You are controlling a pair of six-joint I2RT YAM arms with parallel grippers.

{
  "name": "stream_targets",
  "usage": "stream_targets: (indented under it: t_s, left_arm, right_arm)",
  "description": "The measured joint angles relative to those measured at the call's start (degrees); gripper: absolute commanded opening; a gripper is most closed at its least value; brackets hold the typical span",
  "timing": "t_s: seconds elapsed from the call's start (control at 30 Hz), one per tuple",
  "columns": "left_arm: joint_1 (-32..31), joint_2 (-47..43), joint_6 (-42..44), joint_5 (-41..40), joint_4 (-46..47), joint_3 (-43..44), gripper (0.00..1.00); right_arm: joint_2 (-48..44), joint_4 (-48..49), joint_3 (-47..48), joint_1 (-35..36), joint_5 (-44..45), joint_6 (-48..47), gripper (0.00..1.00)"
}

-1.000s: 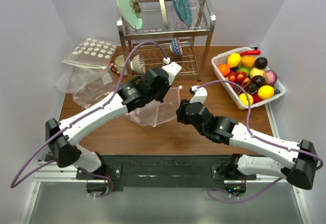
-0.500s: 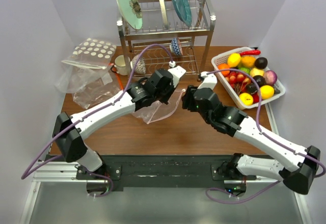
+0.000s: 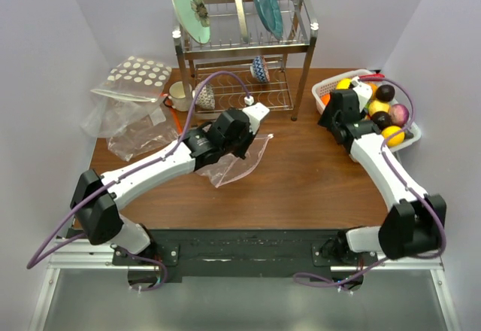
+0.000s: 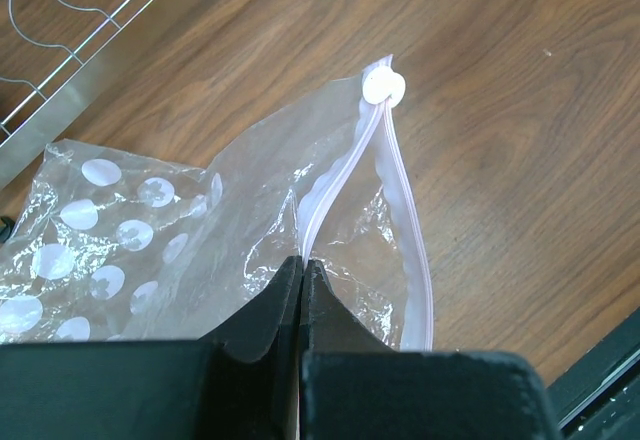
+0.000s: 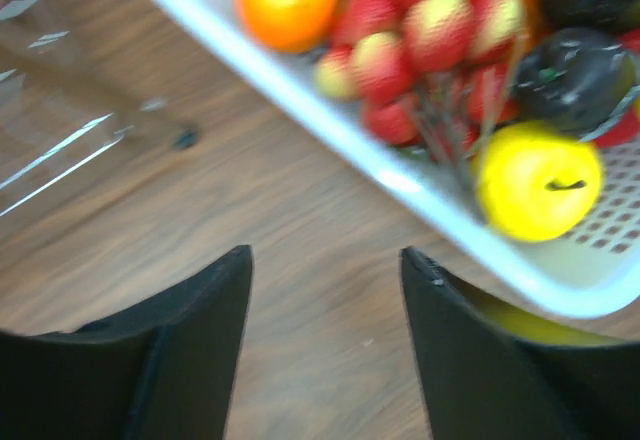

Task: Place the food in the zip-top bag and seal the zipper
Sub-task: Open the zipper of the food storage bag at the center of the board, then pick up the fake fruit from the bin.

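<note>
The zip-top bag [image 3: 239, 162] lies see-through on the wood at centre. My left gripper [image 3: 245, 140] is shut on its mouth edge. In the left wrist view the jaws [image 4: 302, 260] pinch one side of the zipper [image 4: 340, 175], whose two strips spread apart below the white slider [image 4: 384, 87]. The food sits in the white basket [image 3: 325, 87] at the right: lemon [image 5: 540, 180], orange [image 5: 287, 0], red berry cluster [image 5: 430, 45], dark purple piece [image 5: 585, 70]. My right gripper [image 3: 328, 114] is open and empty [image 5: 325, 255] over the wood beside the basket's near rim [image 5: 330, 110].
A metal dish rack [image 3: 244, 45] with plates and bowls stands at the back centre. A polka-dot bag [image 3: 139, 75] and more crumpled plastic [image 3: 128, 139] lie at the left. Dotted plastic [image 4: 100, 260] forms the bag's left side. A mug [image 3: 178, 92] stands by the rack.
My right arm has swung away from the bag at centre to the basket on the right. My left gripper has kept its hold on the bag and shifted slightly right.
</note>
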Motion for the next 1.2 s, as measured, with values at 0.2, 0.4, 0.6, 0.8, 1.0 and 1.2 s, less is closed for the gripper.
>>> stream_targets:
  t_s: [0.2, 0.4, 0.6, 0.8, 1.0, 1.2]
  left_arm:
    - [0.02, -0.44, -0.02, 0.22, 0.94, -0.92, 0.00]
    - [0.02, -1.60, -0.33, 0.31, 1.53, -1.97, 0.00]
    - [0.15, -2.71, -0.48, 0.44, 1.97, -2.38, 0.00]
    - [0.37, -2.73, -0.55, 1.09, 2.54, -2.40, 0.00]
    - [0.37, -3.21, -1.03, 1.95, 2.60, -3.23, 0.00]
    - [0.37, -3.30, -1.09, 2.27, 2.60, -3.30, 0.00]
  right_arm:
    - [8.09, -0.02, 4.00, -3.43, 2.97, -3.19, 0.79]
    - [9.40, 0.13, 5.42, -9.64, 4.59, -5.38, 0.91]
    - [9.40, 0.85, 5.42, -16.48, 2.75, -4.55, 0.95]
    - [11.37, 2.99, 5.33, -23.45, -3.82, -0.66, 0.90]
    - [17.86, 4.42, 5.33, -25.20, -6.95, 2.51, 0.70]
    - [18.97, 7.06, 3.41, -26.16, -8.94, 5.16, 0.46]
